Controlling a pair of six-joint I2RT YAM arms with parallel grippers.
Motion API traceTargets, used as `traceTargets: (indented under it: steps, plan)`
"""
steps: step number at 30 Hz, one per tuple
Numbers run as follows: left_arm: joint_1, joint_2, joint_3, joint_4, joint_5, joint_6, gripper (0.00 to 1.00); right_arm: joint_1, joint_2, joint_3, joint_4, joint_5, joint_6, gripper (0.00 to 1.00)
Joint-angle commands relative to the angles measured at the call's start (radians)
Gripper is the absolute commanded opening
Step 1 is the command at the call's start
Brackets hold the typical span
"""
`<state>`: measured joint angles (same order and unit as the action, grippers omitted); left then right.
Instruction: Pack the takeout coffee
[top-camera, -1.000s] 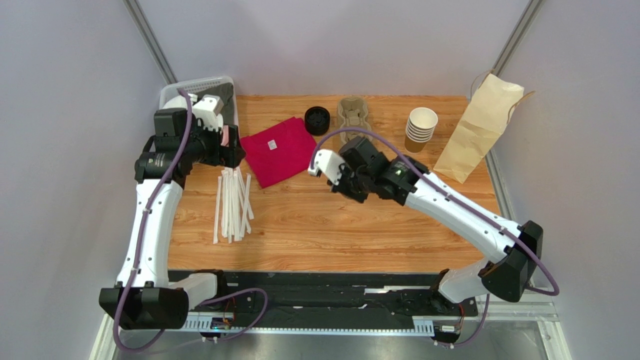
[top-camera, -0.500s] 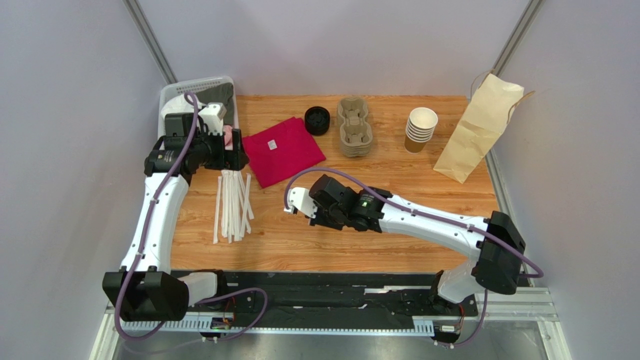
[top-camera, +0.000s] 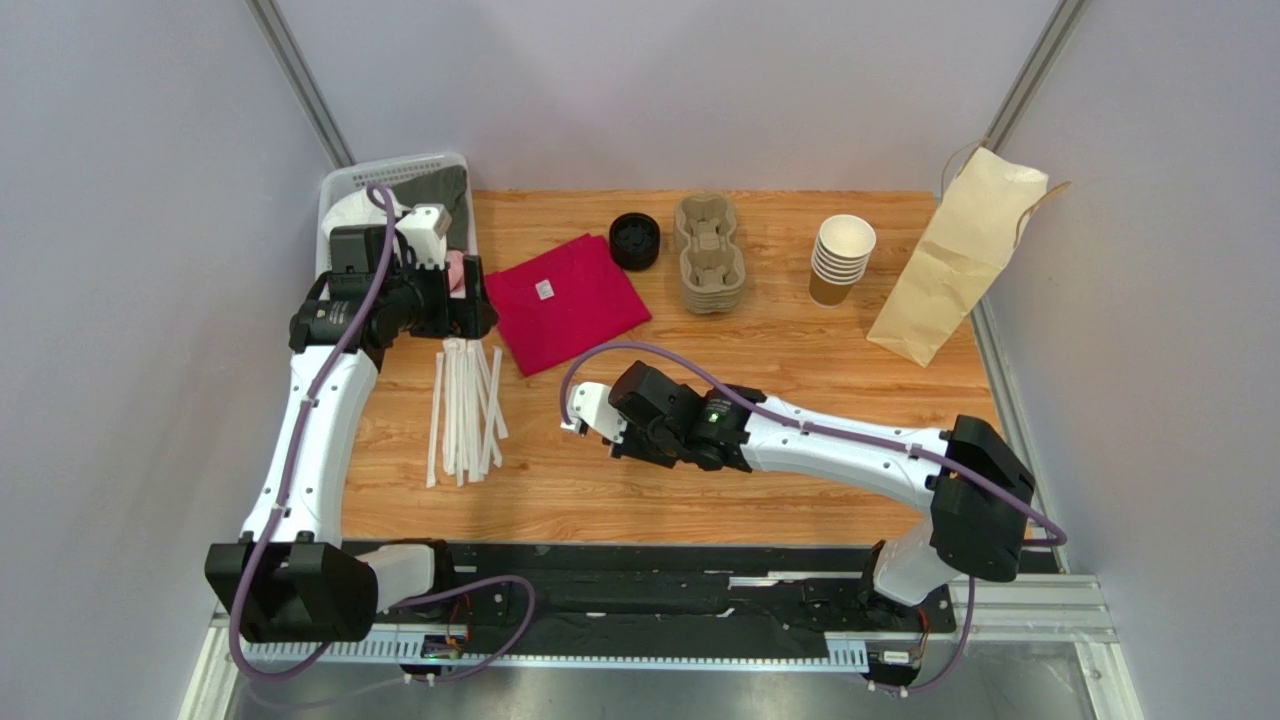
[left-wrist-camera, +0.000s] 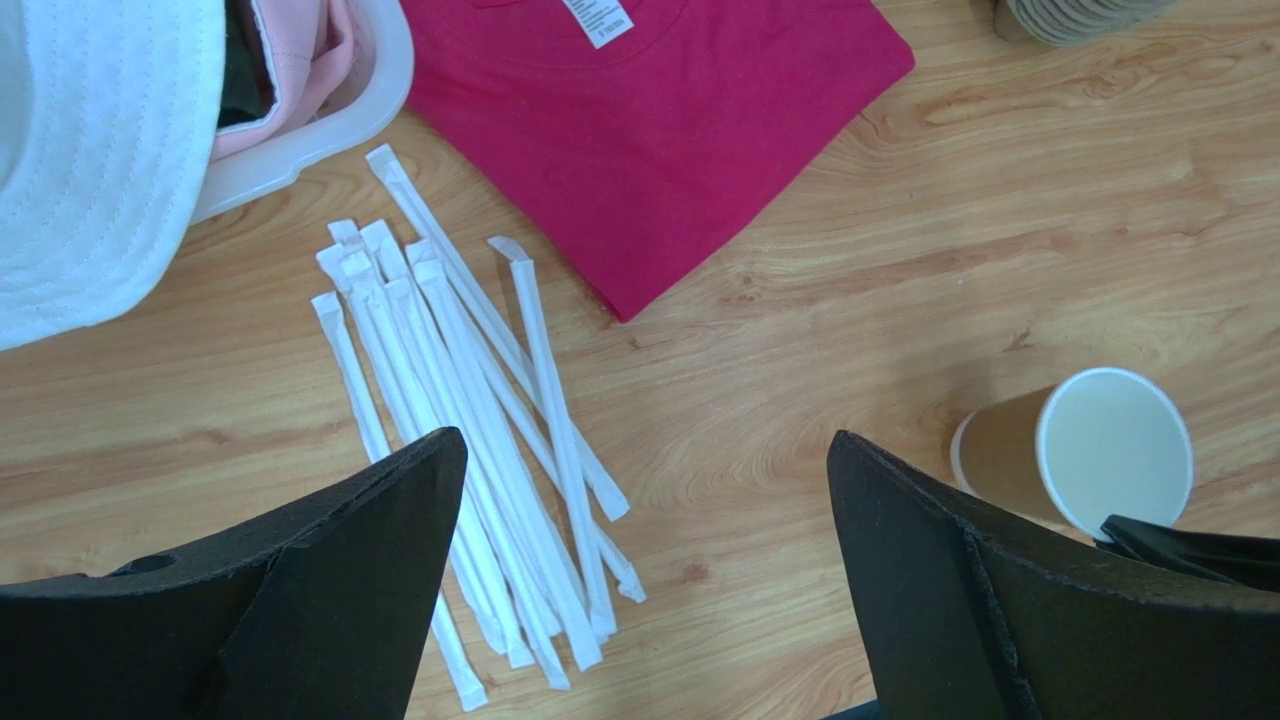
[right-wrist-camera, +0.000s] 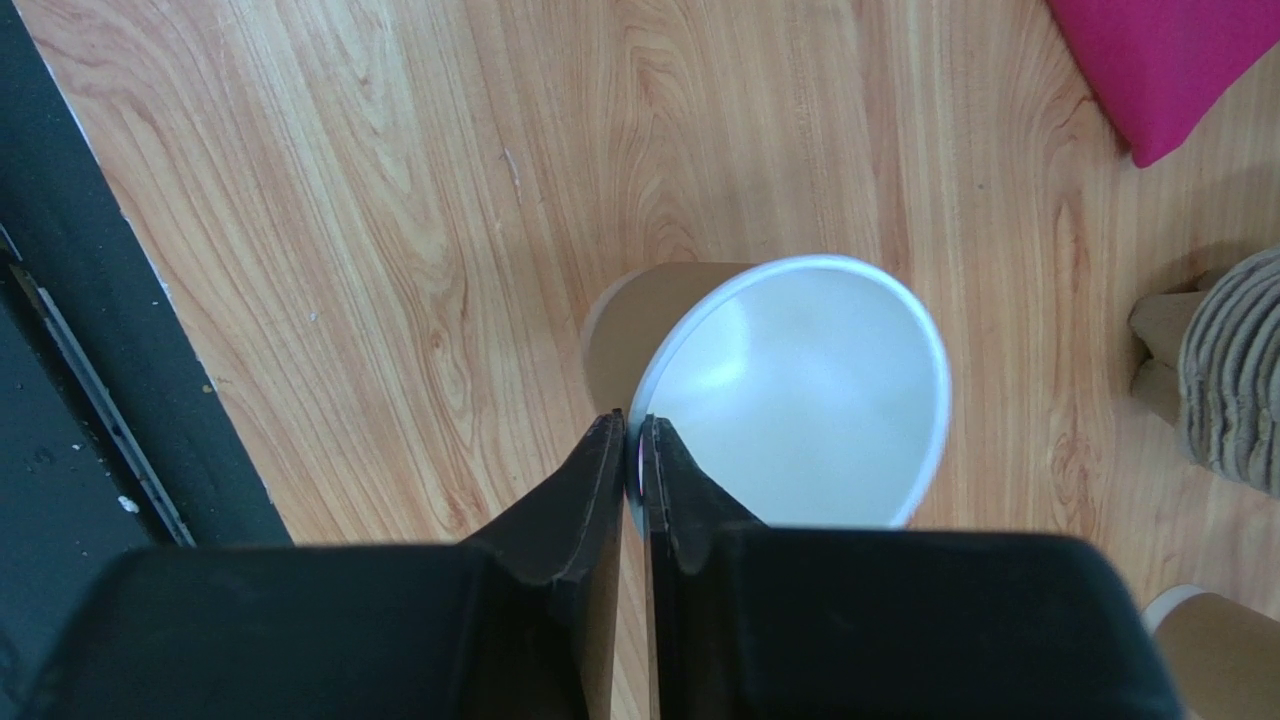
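No lidded kraft cup shows in any view, but the takeout coffee's cup is at my right gripper. My right gripper (right-wrist-camera: 633, 443) is shut on the rim of a lidless brown paper cup (right-wrist-camera: 796, 390) with a white lining. It holds the cup upright, standing on the wood at the table's middle (top-camera: 589, 408). The same cup shows in the left wrist view (left-wrist-camera: 1074, 450). My left gripper (left-wrist-camera: 646, 443) is open and empty above the white paper straws (left-wrist-camera: 481, 420), at the left of the table (top-camera: 478, 297). Loose black lids (top-camera: 634, 240) sit at the back.
A pulp cup carrier (top-camera: 709, 252), a stack of lidless cups (top-camera: 842, 258) and a kraft paper bag (top-camera: 957, 255) stand along the back. A folded red cloth (top-camera: 564, 300) lies back left. A white basket (top-camera: 394, 173) sits at the back left corner.
My right arm has swung from the back middle toward the near left with the lidless cup and come lower. My left arm shifted slightly a second ago and has held still since.
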<state>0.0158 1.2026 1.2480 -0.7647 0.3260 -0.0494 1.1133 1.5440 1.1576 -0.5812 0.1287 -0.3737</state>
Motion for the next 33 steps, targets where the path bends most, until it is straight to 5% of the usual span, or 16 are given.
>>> traceTargets:
  steps: [1, 4, 14, 21, 28, 33]
  plan:
    - [0.003, 0.002, -0.004, 0.042, -0.002, -0.02, 0.99, 0.005, -0.001, -0.004, 0.041, -0.027, 0.03, 0.13]
    - [0.004, 0.006, 0.002, 0.044, 0.008, -0.02, 0.99, 0.005, 0.001, -0.01, 0.038, -0.028, 0.03, 0.18]
    - [0.001, 0.077, 0.111, 0.041, 0.082, 0.006, 0.99, 0.002, -0.085, 0.103, -0.071, -0.087, 0.015, 0.66]
    - [-0.046, 0.251, 0.351, 0.082, 0.124, -0.036, 0.99, -0.11, -0.137, 0.284, -0.183, -0.09, -0.021, 0.98]
    - [-0.178, 0.598, 0.7, 0.091, 0.002, -0.056, 0.99, -0.459, -0.215, 0.326, -0.21, -0.236, 0.068, 1.0]
    - [-0.246, 0.784, 0.904, 0.093, -0.09, -0.058, 0.97, -0.55, -0.295, 0.239, -0.201, -0.227, 0.075, 1.0]
